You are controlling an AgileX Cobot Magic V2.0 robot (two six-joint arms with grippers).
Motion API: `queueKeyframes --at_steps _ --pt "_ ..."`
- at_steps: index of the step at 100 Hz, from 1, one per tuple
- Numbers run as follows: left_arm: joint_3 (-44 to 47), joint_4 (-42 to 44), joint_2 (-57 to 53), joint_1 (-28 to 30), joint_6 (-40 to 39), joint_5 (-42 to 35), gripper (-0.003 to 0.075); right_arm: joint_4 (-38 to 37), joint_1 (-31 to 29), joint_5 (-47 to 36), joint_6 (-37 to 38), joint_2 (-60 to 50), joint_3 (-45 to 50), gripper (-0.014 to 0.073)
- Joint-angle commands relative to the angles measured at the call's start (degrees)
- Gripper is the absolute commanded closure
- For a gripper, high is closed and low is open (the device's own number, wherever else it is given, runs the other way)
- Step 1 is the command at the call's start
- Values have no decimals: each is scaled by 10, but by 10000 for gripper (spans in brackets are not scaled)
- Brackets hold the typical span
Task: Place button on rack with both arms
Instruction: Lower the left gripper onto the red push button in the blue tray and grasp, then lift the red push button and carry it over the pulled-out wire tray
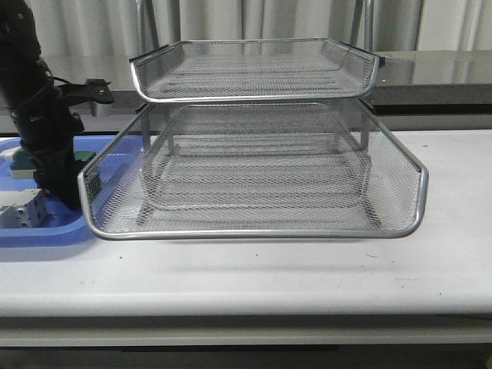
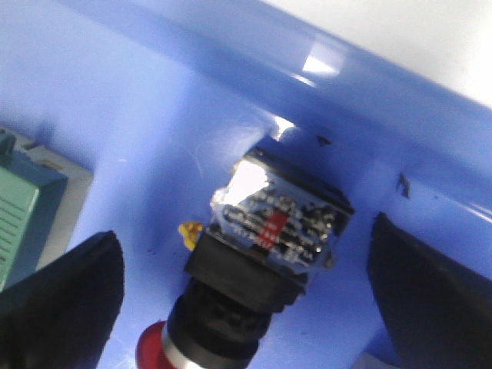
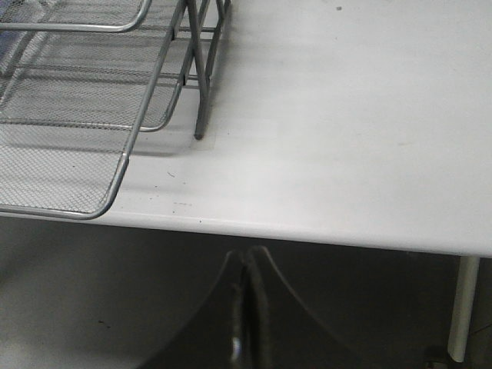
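Note:
The button [image 2: 257, 257] lies on its side in the blue tray [image 2: 146, 115], with its red cap [image 2: 152, 350], black body and a shiny labelled rear block. My left gripper [image 2: 244, 257] is open and straddles the button; its fingers [image 2: 69, 292] stand clear on both sides. In the front view the left arm [image 1: 38, 115] reaches down into the tray and hides the button. The silver mesh rack [image 1: 254, 177] stands mid-table. My right gripper [image 3: 250, 261] is shut and empty, raised in front of the table's edge, right of the rack [image 3: 69, 115].
The blue tray [image 1: 46, 231] sits left of the rack and touches its lower tray's corner. It holds a green block [image 1: 83, 156], also in the left wrist view [image 2: 19, 207], and a white block [image 1: 19, 211]. A table leg [image 3: 459, 307] shows under the right edge.

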Motion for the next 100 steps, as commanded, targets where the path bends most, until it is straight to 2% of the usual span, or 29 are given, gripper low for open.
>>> queueKeyframes --at_steps 1,10,29,42,48,52,84,100 --pt "-15 -19 -30 -3 0 -15 141 -2 -5 -35 0 7 -19 663" --pt "-15 -20 -30 -3 0 -16 236 -2 -5 -35 0 7 -19 663" --pt "-15 -20 -30 -3 0 -25 532 -2 -5 -35 0 7 -19 663" --pt "-15 -20 -30 -3 0 -24 680 -2 -5 -35 0 7 -19 663" --pt "-15 -20 -34 -3 0 -22 721 -2 -5 -35 0 7 -19 663" --pt "-15 -20 -38 -3 0 -17 741 -2 -5 -35 0 7 -19 663" --pt "-16 -20 -93 -2 -3 47 740 -2 -5 -35 0 7 -19 663" --pt "-19 -19 -129 -2 -9 107 740 -2 -5 -35 0 7 -19 663"
